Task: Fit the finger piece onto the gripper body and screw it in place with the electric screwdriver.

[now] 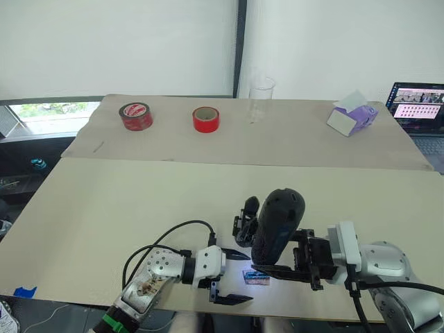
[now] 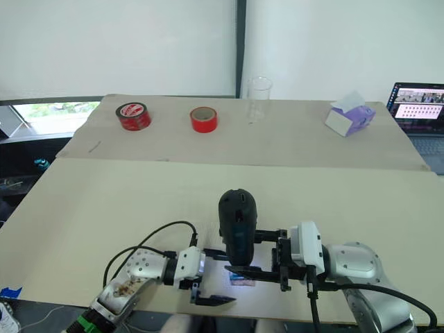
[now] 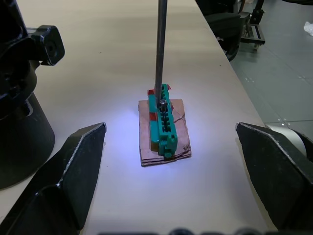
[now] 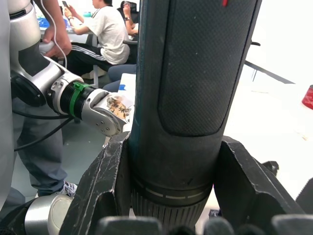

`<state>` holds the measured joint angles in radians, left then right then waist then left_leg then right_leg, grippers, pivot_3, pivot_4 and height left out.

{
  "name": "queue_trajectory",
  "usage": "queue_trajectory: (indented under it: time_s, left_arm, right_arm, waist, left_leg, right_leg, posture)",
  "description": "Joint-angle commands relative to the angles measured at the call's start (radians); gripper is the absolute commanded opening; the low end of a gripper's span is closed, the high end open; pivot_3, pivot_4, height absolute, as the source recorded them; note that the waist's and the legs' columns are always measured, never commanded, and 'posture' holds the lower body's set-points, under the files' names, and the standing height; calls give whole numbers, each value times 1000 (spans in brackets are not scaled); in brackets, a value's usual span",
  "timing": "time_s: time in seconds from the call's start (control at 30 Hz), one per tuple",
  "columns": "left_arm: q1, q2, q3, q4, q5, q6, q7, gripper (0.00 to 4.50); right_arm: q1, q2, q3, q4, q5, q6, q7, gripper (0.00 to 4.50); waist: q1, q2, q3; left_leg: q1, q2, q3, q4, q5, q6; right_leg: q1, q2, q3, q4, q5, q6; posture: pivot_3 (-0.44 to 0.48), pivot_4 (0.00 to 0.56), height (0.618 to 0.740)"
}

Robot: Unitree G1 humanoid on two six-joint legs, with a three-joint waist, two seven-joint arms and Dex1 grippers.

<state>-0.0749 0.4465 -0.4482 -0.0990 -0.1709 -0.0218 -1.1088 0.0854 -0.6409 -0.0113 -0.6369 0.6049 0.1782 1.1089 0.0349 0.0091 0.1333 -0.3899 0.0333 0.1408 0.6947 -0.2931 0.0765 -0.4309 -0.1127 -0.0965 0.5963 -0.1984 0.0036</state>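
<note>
Right gripper point(image 1: 281, 267): clamped around my thick black cylindrical electric screwdriver point(image 1: 276, 223), upright near the table's front edge.
Bit: thin metal shaft point(image 3: 160, 46) on small green-and-brown block point(image 3: 164, 125).
Left gripper point(image 1: 234, 276): spread wide, empty, beside block.

white wall point(image 1: 333, 41), beige table point(image 1: 139, 201), laptop point(image 1: 416, 104)

the electric screwdriver point(image 1: 276, 225), a thick black textured cylinder with rounded top, stands near upright, its thin metal bit point(image 3: 160, 46) pointing down. the right gripper holds it above the table.
</note>
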Motion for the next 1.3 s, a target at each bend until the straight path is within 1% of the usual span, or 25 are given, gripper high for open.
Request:
queue_trajectory:
  time_s: [0.03,0.47,0.6,0.63,1.07,1.3]
  left_arm:
    - [27,31,5,-21,-18,70,-4,4473]
    - [8,43,51,-123,-82,152,12,4473]
    - [4,31,59,-117,-87,139,18,4473]
    - [3,26,60,-107,-85,128,18,4473]
    - [17,34,71,-82,-87,80,-9,4473]
    - [22,30,73,-78,-87,63,-10,4473]
  right_arm:
    - [-20,-2,-8,-20,6,-29,-4,1933]
    - [-21,1,0,-15,-6,-32,-7,1933]
    - [-23,4,-1,-13,-9,-37,-8,1933]
    - [-24,5,-2,-12,-10,-39,-8,1933]
    - [-24,10,-13,-9,-19,-48,-17,1933]
    - [-27,19,-55,-48,59,-23,-41,1933]
  waist:
    - [-2,0,0]
    - [-7,-3,2]
    - [-7,-3,2]
    - [-7,-3,2]
    - [-8,-3,2]
    - [-8,-4,2]
  left_leg:
    - [-1,0,0,0,3,5]
    - [-4,0,0,0,4,6]
    - [-8,-1,0,1,4,6]
    - [-9,-1,0,1,4,6]
    - [-9,-1,0,2,5,6]
    - [-9,-1,0,3,5,6]
  right_leg:
    - [0,1,0,0,0,0]
    - [-5,1,0,1,0,-1]
    - [-5,1,0,1,2,-1]
    - [-5,1,0,1,4,-4]
    - [-6,2,0,2,5,-4]
    - [-6,2,0,4,5,-4]
  posture:
    - [0,150,740]
    - [0,150,740]
    - [0,150,740]
    - [0,150,740]
    - [0,150,740]
    - [0,150,740]
